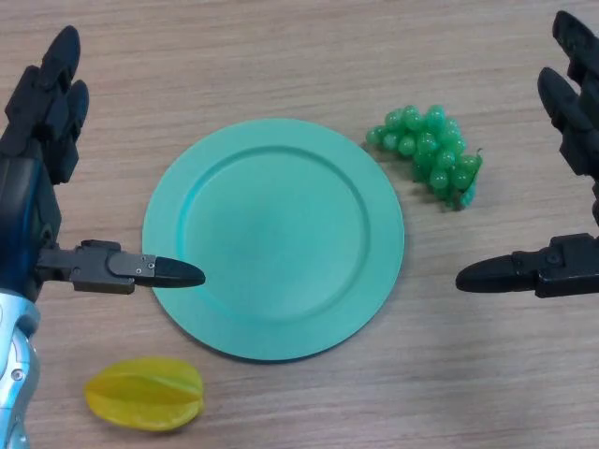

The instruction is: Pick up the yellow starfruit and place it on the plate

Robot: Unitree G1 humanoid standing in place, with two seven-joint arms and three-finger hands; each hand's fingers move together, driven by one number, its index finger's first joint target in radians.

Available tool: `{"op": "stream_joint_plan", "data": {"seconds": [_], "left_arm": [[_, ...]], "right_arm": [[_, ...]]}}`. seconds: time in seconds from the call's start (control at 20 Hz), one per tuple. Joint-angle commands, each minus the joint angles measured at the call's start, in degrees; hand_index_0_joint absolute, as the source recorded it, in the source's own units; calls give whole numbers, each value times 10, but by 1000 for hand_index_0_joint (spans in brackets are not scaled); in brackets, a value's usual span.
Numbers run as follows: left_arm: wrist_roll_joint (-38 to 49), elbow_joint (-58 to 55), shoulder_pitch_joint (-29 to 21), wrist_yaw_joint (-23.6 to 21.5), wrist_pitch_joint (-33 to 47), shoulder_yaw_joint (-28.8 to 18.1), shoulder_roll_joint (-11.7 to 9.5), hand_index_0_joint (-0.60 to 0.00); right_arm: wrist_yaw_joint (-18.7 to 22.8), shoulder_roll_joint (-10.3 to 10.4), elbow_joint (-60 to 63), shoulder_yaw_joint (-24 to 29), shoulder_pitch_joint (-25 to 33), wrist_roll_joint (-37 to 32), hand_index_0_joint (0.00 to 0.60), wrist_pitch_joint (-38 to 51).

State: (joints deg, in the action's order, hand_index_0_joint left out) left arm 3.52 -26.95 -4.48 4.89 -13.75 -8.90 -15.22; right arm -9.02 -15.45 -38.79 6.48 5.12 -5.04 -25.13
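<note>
Lying on the near side of the left hand [37, 178] fingers — untouched — starfruit [145, 393].

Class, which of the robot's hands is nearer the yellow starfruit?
Left. The left hand hangs on the same side as the starfruit; the right hand is far across the plate.

A light wood-grain table [281, 56] holds a round teal plate [273, 238] at its centre, a bunch of green grapes [429, 152] just beyond the plate's far right rim, and a yellow starfruit [145, 393] lying near the plate's near left edge, apart from it.
</note>
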Motion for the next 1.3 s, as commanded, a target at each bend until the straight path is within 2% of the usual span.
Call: {"op": "stream_joint_plan", "data": {"seconds": [0.05,0.45,0.55,0.7,0.9,1.0,1.15,1.3], "left_arm": [[11,-42,-17,-9,52,-31,-21,0],[-1,-30,-20,-9,72,-29,-24,0],[-2,-35,-16,1,68,-32,-24,0],[12,-64,5,25,47,-46,-23,0],[3,-105,65,70,31,-58,-5,0],[-49,-105,96,121,67,-61,-3,0],[-107,-94,142,159,159,-95,14,0],[-121,-74,170,167,237,-123,34,0]], "right_arm": [[10,-3,-32,14,5,-23,0,87],[3,-5,-30,7,17,-5,0,83],[7,0,-27,-16,16,18,0,87],[-2,12,-20,-39,16,34,0,90],[4,14,-11,-45,24,29,0,82],[11,17,4,-46,33,27,0,93],[12,19,21,-55,37,33,0,108],[20,25,33,-61,45,25,0,117]]}}
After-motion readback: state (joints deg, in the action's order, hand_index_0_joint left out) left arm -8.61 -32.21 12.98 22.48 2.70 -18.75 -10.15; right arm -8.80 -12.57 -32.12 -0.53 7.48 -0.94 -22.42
